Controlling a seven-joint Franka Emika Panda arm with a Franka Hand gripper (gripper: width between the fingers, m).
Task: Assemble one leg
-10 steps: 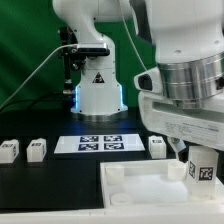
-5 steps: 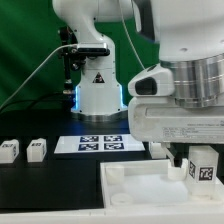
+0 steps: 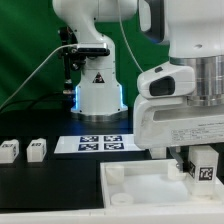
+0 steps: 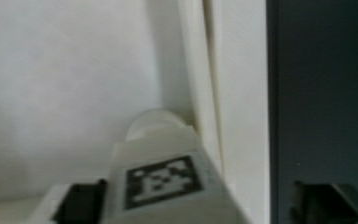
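Turned in place, end effector (image 3: 201, 170) pinches leg (image 3: 204, 167) (tagged) over white panel (image 3: 140, 182).

Exterior view: I look low across the table toward the robot base (image 3: 98, 92).
Wrist view: very close above the leg (image 4: 162, 165).
Shared: the leg (image 3: 203, 166).

Even bright light, low-res; wrist view blurry, soft shadows, blue glow at arm base (image 3: 98, 98).
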